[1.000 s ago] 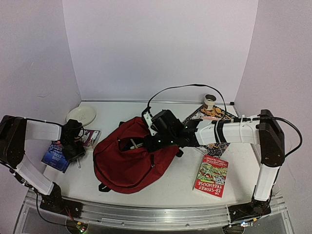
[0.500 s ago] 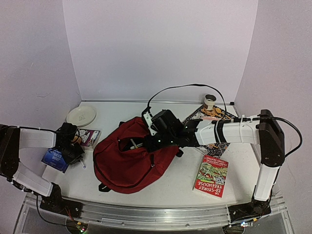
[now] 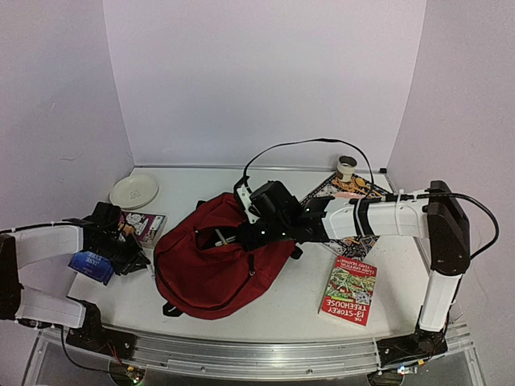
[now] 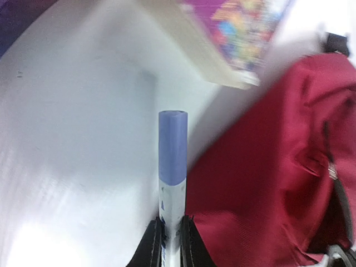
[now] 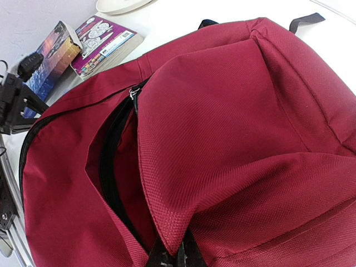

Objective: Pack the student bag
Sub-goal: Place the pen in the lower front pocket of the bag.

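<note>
The student bag [image 3: 217,257] is a dark red backpack lying in the middle of the table, its black zipper [image 5: 114,156] parted. My right gripper [image 3: 242,234] is shut on a fold of the bag's red fabric [image 5: 178,222] at the edge of the opening. My left gripper [image 4: 171,225] is shut on a white marker with a pale blue cap [image 4: 173,150]. The marker points forward above the table, just left of the bag [image 4: 278,167]. From above, the left gripper [image 3: 135,256] sits close to the bag's left side.
A purple book [image 3: 146,227] and a blue book [image 3: 91,265] lie left of the bag, with a white plate [image 3: 133,190] behind them. A red paperback [image 3: 349,289] lies at the right. A patterned book [image 3: 342,190] and a small cup [image 3: 347,166] sit at the back right.
My left gripper has shut on the marker, lifted it off the table and swung right toward the bag. The right arm and bag have stayed still.
</note>
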### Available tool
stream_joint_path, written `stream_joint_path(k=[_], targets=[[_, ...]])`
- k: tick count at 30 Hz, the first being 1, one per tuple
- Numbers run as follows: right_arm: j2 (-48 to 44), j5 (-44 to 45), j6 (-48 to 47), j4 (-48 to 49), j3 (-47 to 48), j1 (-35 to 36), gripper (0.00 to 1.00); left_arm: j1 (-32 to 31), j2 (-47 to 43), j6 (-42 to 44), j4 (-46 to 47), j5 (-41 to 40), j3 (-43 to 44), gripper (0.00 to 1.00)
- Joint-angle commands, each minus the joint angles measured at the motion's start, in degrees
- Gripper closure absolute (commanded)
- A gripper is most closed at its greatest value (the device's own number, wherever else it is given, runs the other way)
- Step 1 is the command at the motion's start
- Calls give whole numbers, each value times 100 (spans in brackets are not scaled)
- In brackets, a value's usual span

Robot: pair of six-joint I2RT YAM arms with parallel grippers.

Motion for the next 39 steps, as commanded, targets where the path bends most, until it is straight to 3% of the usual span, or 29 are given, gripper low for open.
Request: stream_joint_path(k=[1, 16, 26, 39], targets=[[-57, -31, 34, 117, 225, 29, 100, -9, -418, -147, -90, 379, 389, 100], [6, -87, 18, 117, 368, 26, 100, -148, -472, -181, -89, 1384, 1554, 100], [23, -50, -8, 117, 443, 29, 100, -1396, 239, -351, 115, 1362, 2075, 100], [-18, 31, -29, 117, 486, 32, 100, -2302, 1309, -455, 461, 1903, 2371, 100]])
